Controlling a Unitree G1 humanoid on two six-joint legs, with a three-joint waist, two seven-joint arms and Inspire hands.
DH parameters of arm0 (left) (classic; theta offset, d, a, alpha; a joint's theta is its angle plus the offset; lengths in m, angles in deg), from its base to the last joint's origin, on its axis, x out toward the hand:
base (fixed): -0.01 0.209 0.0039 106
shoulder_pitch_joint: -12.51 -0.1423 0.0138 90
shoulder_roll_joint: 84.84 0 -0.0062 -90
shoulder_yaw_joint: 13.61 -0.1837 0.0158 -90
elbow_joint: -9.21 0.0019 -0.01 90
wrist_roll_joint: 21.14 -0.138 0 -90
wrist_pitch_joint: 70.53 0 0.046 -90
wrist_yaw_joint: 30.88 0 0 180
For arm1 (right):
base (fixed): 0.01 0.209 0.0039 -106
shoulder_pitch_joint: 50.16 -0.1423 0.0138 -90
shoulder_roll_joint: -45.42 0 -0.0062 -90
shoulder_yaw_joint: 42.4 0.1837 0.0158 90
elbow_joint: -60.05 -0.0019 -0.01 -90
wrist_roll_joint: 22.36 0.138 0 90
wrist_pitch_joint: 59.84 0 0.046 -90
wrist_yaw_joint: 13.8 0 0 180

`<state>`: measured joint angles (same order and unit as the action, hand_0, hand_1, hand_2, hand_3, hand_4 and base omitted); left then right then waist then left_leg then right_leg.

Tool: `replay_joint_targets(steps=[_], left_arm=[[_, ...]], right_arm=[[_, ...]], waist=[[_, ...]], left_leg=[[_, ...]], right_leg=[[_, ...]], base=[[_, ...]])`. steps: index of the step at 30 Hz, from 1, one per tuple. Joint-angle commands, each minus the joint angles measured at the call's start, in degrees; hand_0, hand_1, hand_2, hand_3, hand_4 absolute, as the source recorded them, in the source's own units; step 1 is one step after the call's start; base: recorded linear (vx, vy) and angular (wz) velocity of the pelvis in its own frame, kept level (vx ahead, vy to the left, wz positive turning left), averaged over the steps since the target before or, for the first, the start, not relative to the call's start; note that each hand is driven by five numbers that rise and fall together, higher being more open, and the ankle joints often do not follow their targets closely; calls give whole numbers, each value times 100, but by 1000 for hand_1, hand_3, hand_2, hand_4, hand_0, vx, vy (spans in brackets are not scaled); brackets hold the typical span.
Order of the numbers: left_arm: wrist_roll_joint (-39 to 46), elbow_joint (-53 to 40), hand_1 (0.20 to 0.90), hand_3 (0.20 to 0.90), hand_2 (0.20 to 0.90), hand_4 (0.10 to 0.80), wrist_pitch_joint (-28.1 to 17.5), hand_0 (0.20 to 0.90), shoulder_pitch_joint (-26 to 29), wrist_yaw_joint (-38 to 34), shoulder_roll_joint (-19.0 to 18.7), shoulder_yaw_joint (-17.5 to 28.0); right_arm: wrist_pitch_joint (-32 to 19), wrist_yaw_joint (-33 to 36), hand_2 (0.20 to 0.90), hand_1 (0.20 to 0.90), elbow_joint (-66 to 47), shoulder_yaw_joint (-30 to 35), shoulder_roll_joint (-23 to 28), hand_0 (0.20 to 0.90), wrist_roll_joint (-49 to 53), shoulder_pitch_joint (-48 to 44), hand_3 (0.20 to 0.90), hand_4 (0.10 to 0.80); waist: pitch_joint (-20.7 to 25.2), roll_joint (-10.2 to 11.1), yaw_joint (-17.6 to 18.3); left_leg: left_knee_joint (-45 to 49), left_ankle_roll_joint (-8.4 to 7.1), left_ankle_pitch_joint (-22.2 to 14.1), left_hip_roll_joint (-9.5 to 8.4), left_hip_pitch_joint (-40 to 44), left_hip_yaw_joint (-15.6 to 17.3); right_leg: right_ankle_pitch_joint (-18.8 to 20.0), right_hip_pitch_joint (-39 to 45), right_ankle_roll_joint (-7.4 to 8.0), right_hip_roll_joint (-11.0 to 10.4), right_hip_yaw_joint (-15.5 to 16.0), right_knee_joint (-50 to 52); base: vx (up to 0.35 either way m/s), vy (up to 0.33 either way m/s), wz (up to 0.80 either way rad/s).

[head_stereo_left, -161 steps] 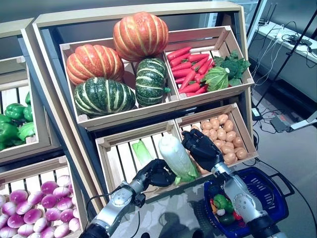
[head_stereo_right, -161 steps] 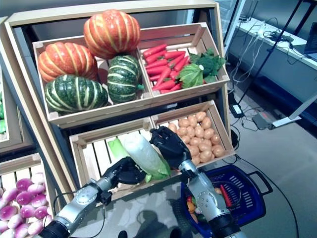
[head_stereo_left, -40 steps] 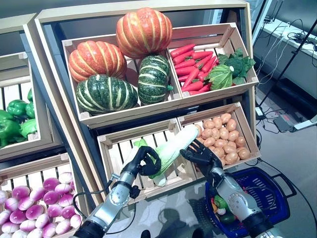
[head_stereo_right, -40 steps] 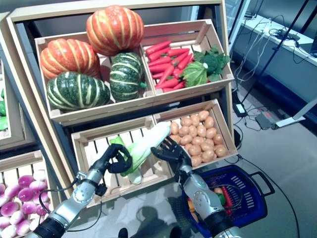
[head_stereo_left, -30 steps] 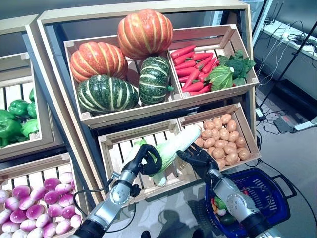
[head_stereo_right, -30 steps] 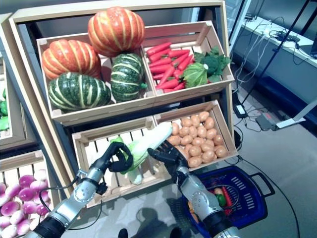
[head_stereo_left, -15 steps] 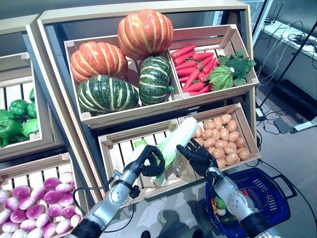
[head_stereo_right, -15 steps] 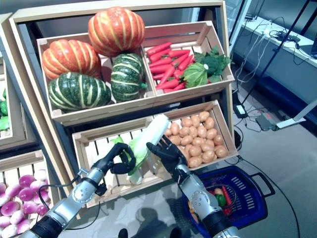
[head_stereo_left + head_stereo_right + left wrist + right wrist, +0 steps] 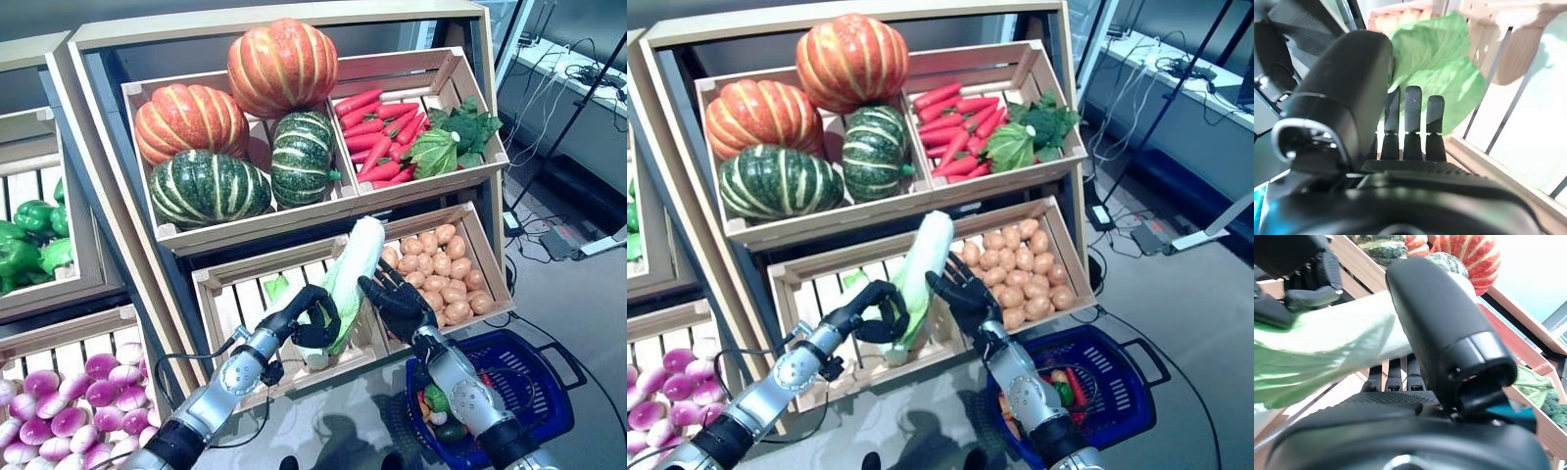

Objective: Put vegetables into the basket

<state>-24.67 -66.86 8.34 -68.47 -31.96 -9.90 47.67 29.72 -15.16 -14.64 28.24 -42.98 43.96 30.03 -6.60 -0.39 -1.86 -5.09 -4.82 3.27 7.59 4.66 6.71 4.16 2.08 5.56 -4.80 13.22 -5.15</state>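
While the left hand [image 9: 312, 321] curls its fingers and thumb round the green leafy end of a long cabbage [image 9: 348, 266], the pale stalk end points up toward one o'clock, standing tilted in front of the lower slatted crate [image 9: 233, 315]. At nine o'clock from that hand, on the neighbouring stand, lie green peppers [image 9: 24, 243], and at seven o'clock a heap of purple-and-white turnips [image 9: 61, 411]. Above, at eleven to twelve o'clock, the upper crate holds striped orange and dark green pumpkins [image 9: 211, 188] (four of them, one orange one stacked on top). To the cabbage's right the right hand [image 9: 397, 302] has its fingers spread and straight, the palm turned to the cabbage and set just beside it; whether it touches cannot be told. At one o'clock from it lie red carrots [image 9: 377, 137] and leafy greens [image 9: 446, 139], and close behind it a crate of potatoes [image 9: 441, 269]. At five o'clock on the floor stands the blue basket [image 9: 534, 387], already holding a few vegetables; the cabbage is outside it, well up and to its left.
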Motion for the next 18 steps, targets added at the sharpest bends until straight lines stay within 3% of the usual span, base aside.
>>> replay_joint_targets(steps=[1, 18], left_arm=[[155, -521, 300, 300, 300, 400, -850, 300, 860, 361, -42, -514], [71, -586, 300, 300, 300, 400, -806, 300, 863, 319, -76, -524]], right_arm=[[-556, -908, 300, 300, -763, 90, -487, 300, 426, -860, 300, 400], [-396, -901, 300, 300, -644, 64, -473, 300, 345, -749, 300, 400]], waist=[[333, 227, 31], [326, 233, 51]], left_leg=[[9, 66, -341, -143, -10, -217], [9, 65, -330, -116, -28, -212]], right_leg=[[-60, 211, 338, -399, -202, 15], [-65, 188, 334, -382, -232, 15]], base=[[0, 0, 0], [0, 0, 0]])
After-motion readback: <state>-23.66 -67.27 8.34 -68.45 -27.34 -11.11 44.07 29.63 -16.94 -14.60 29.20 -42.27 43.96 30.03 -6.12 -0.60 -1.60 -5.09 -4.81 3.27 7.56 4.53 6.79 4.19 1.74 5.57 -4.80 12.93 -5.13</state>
